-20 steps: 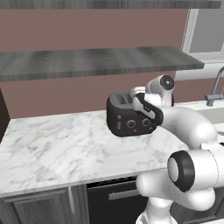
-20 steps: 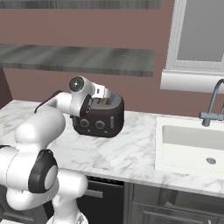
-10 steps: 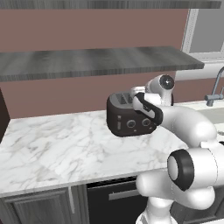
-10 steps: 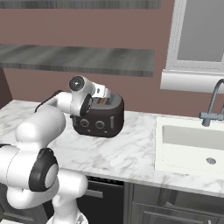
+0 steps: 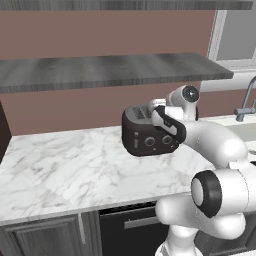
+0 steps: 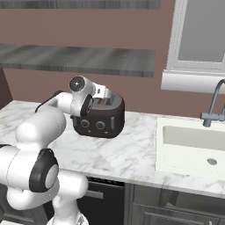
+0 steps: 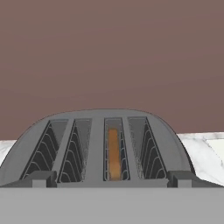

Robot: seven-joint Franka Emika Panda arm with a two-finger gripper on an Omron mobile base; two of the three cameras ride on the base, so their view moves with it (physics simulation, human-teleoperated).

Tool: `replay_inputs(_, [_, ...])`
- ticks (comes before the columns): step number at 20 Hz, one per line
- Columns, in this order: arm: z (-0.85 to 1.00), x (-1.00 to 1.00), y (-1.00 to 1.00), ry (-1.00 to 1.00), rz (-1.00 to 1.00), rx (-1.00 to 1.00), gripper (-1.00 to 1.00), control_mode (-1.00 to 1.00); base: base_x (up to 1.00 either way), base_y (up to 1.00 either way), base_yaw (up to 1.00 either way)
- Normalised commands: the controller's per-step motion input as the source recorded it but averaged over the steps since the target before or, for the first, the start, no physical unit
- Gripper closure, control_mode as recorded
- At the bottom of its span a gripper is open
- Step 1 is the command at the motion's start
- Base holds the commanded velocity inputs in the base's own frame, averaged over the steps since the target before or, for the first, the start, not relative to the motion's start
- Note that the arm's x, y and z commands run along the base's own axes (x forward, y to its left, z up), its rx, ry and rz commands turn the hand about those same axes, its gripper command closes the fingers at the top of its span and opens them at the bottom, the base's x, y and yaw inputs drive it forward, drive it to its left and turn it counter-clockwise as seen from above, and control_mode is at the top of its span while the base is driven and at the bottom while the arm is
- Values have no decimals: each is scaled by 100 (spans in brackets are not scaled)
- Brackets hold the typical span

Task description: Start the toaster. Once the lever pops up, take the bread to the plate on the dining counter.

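Note:
The dark toaster stands on the marble counter near the back wall, its two knobs facing the base. My gripper hovers just above the toaster's right end, also seen in the right base view as the gripper over the toaster. In the hand view the four slots of the toaster run away from me, with the brown bread sunk in the third slot from the left. The fingertips stand wide apart and the gripper is open, holding nothing. The toaster's front is in view. The plate and dining counter are out of view.
A grey shelf runs along the wall above the toaster. A white sink with a faucet lies to the right, under a window. A broad stretch of counter lies left of the toaster.

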Motion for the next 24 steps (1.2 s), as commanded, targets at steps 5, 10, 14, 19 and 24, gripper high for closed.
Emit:
replay_inputs(5, [0,6,0,0,0,0,-100,-100,0,0,0])
replay_inputs(10, [-10,2,0,0,0,0,-100,-100,0,0,0])
replay_inputs(14, [-20,0,0,0,0,0,-100,-100,0,0,0])
replay_inputs(19, [-24,0,0,0,0,0,-100,-100,0,0,0])
replay_inputs(24, [-15,1,0,0,0,0,-100,-100,0,0,0])
